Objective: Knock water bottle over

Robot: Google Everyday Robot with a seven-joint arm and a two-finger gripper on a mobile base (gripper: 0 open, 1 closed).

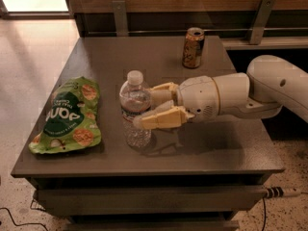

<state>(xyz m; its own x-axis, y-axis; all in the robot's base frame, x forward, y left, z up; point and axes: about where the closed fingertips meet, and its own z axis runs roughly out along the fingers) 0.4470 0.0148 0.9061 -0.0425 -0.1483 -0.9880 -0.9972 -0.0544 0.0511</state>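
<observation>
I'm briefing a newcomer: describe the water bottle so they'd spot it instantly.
On the grey table, look between the green snack bag and the end effector reaching in beside it. The water bottle stands upright: clear, ribbed, white-capped, unlike the opaque tan can behind.

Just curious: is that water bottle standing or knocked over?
Upright: the water bottle stands cap-up on the table, the closing gripper beside it.
</observation>
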